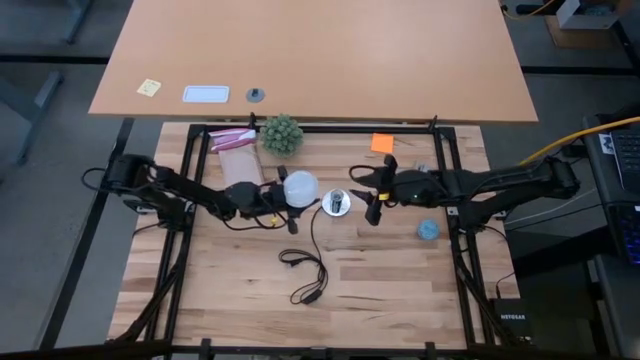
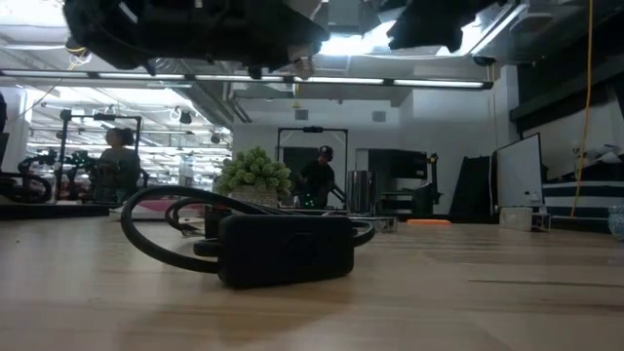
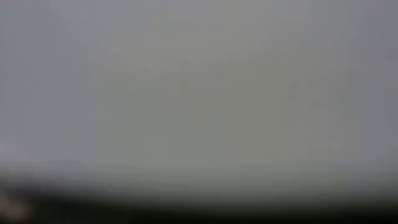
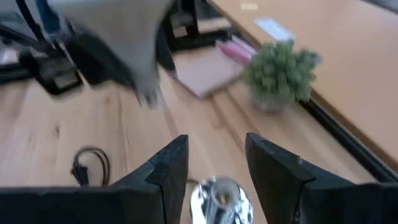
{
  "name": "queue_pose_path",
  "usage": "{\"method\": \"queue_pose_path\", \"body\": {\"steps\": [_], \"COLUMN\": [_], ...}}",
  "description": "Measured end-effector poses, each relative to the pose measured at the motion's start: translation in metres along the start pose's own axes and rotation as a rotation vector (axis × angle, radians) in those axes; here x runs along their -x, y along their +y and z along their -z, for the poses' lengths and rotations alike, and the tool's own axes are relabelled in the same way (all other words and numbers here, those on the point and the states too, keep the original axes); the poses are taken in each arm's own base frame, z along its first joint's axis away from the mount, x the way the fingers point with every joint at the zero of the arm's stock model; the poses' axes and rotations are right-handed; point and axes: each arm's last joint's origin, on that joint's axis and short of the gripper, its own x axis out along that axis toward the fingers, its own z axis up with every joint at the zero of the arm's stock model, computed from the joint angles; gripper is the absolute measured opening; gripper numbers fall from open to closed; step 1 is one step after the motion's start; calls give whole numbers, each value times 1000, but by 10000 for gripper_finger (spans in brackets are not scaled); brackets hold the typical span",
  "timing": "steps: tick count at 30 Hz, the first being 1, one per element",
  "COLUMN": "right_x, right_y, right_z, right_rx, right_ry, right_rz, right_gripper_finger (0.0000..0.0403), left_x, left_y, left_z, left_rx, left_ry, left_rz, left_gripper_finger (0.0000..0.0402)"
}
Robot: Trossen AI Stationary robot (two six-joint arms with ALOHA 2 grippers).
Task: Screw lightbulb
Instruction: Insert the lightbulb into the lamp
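The white frosted lightbulb [image 1: 300,187] hangs in the air just left of the silvery socket disc [image 1: 337,204], with my left gripper [image 1: 281,196] shut on it. In the right wrist view the lightbulb [image 4: 118,31] tapers down to its narrow base [image 4: 148,94]. The left wrist view is filled with plain grey. My right gripper [image 1: 378,190] hovers open to the right of the socket, touching nothing. The socket [image 4: 221,198] shows beyond and between its fingers [image 4: 168,168]. The socket lies flat on the table, and its black cord [image 1: 310,270] trails toward the near edge. My left gripper holds the lightbulb by the neck below its round dome [image 1: 287,190]. The fingers come level from the table's left. The lightbulb is clear of the table, dome up and base pointing down. The gripper's own body hides the exact place of contact.
A small green plant [image 1: 281,133] and a pink packet [image 1: 235,150] stand at the far left. An orange note [image 1: 382,143] lies at the far right, and a light-blue object [image 1: 428,229] lies to the right. The cord's black switch [image 2: 283,249] lies near the front. People stand in the room beyond.
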Motion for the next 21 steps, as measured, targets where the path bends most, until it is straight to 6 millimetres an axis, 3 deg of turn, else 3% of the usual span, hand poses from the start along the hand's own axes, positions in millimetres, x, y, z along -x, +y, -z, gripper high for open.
{"method": "queue_pose_path", "body": {"steps": [11,16,21], "right_x": [0,0,-4], "right_y": [0,0,1], "right_z": [-3,-4,-4], "right_rx": [3,1,4], "right_ry": [-25,-33,-46], "right_rz": [-5,-3,40], "right_gripper_finger": [166,166,166], "left_x": [-44,-49,-50], "left_y": [13,19,19], "left_z": [33,47,49], "left_rx": [12,47,40], "left_ry": [81,115,115], "left_rz": [-73,-89,-42], "left_gripper_finger": [156,156,156]}}
